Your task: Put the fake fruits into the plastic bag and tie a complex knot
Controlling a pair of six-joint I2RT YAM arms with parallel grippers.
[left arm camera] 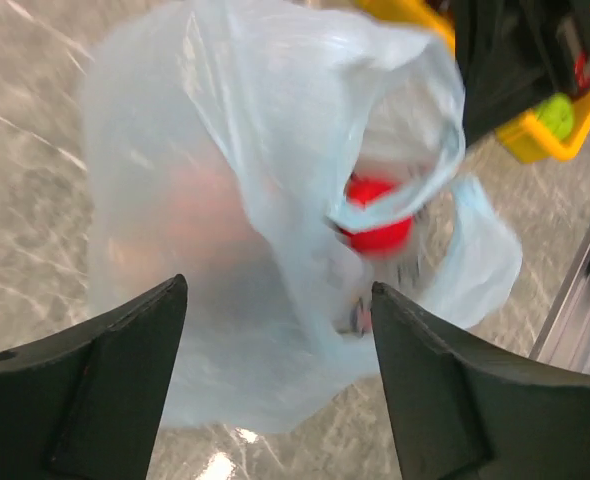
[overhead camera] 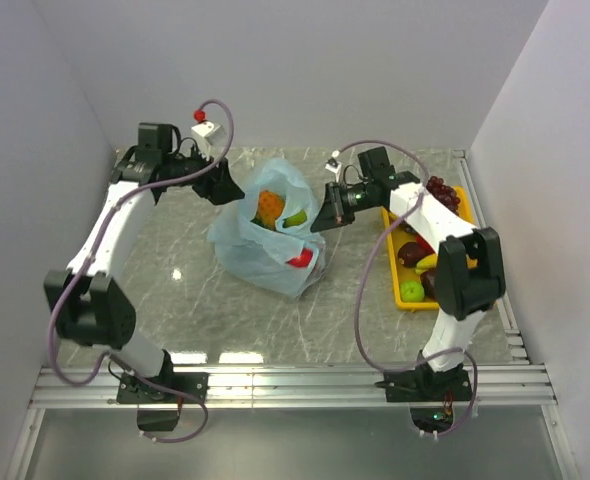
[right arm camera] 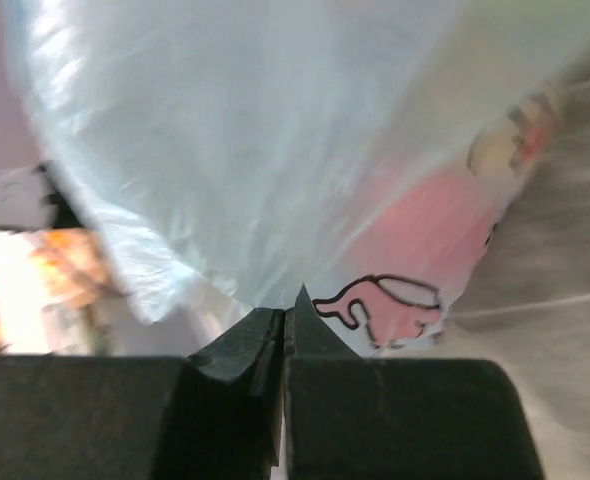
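Lab robot cell: white panel walls (overhead camera: 295, 70), marble-look tabletop (overhead camera: 235, 320), aluminium mounting rail (overhead camera: 295, 385).

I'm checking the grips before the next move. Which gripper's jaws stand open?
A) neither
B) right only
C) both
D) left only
D: the left gripper has its fingers wide apart in front of the bag, while the right gripper is pinched shut on the bag's edge.
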